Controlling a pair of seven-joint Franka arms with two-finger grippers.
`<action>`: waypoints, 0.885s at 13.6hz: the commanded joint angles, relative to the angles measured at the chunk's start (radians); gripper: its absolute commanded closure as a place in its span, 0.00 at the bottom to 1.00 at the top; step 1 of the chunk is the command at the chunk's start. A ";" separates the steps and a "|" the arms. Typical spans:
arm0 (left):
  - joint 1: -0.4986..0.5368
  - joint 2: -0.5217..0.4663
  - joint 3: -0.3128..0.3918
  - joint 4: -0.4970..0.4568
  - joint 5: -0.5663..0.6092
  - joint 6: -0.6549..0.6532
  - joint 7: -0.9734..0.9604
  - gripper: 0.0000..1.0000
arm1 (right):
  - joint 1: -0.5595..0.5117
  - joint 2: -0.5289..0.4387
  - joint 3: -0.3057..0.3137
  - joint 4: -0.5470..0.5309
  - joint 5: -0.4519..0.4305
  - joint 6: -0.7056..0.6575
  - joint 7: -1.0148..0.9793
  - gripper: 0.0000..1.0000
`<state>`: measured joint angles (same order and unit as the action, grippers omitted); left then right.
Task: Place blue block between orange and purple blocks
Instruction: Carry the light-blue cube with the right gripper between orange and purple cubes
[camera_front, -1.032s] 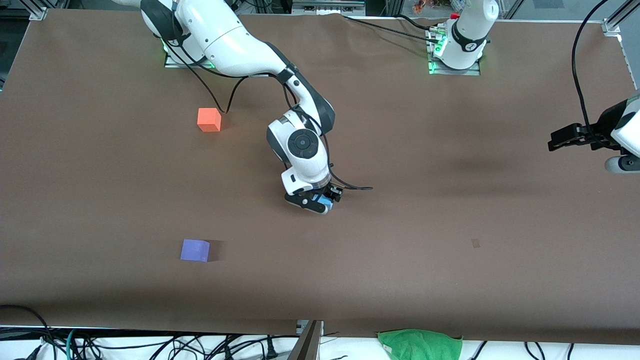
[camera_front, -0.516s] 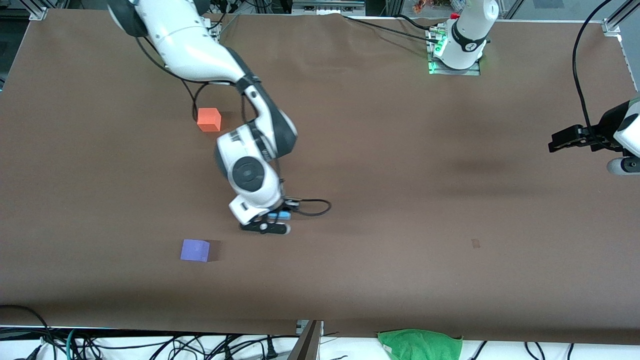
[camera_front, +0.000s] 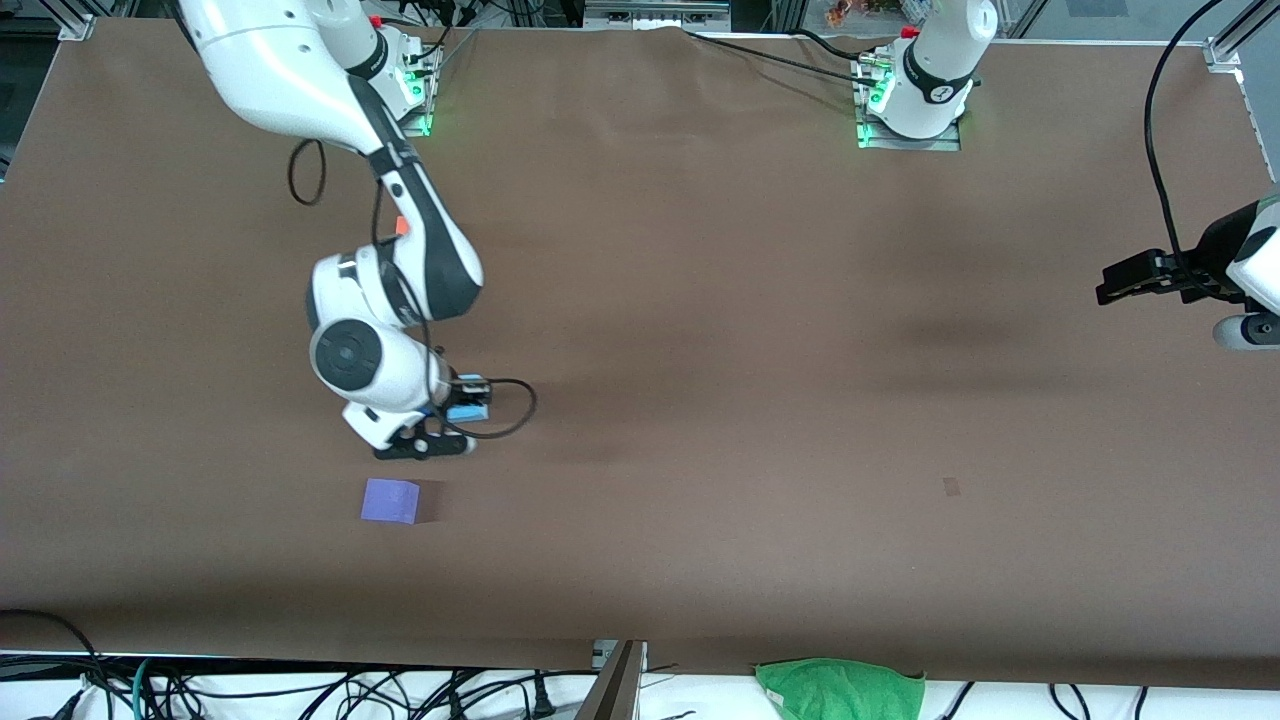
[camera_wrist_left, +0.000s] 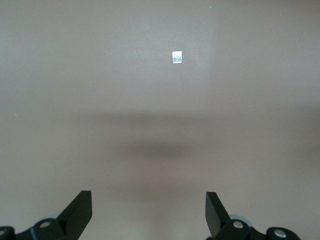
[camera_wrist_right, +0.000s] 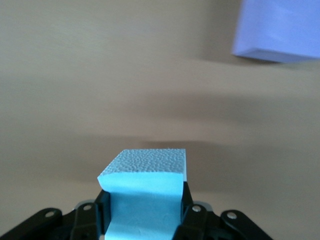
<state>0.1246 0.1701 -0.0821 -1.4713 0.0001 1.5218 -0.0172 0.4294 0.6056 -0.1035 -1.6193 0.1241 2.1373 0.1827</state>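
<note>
Brown matte cloth covers the whole table (camera_front: 760, 300). Nearest the front camera sits the purple block (camera_front: 390, 500), flat and square-on. Over the cloth just above it, the right gripper (camera_front: 452, 425) clamps the blue block (camera_wrist_right: 145, 192). Orange block (camera_front: 401, 226) peeks past the arm. Left gripper (camera_wrist_left: 149, 210) waits, spread.

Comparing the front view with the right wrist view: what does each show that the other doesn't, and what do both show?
Front view only: the orange block, mostly hidden by the right arm, the left gripper waiting open at the left arm's end of the table, and a green cloth. Right wrist view only: the pebbled face of the blue block. Both: the right gripper shut on the blue block, with the purple block nearby.
</note>
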 joint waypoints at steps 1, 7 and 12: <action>-0.003 0.014 -0.002 0.029 -0.012 -0.009 0.008 0.00 | 0.002 -0.151 -0.044 -0.256 0.019 0.131 -0.090 1.00; -0.006 0.014 -0.004 0.029 -0.011 -0.009 0.006 0.00 | -0.027 -0.159 -0.078 -0.402 0.051 0.283 -0.178 1.00; -0.008 0.014 -0.004 0.029 -0.012 -0.009 0.006 0.00 | -0.034 -0.175 -0.079 -0.422 0.155 0.270 -0.163 1.00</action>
<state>0.1196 0.1706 -0.0867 -1.4708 0.0001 1.5218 -0.0172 0.4024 0.4733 -0.1872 -1.9985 0.2466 2.4028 0.0285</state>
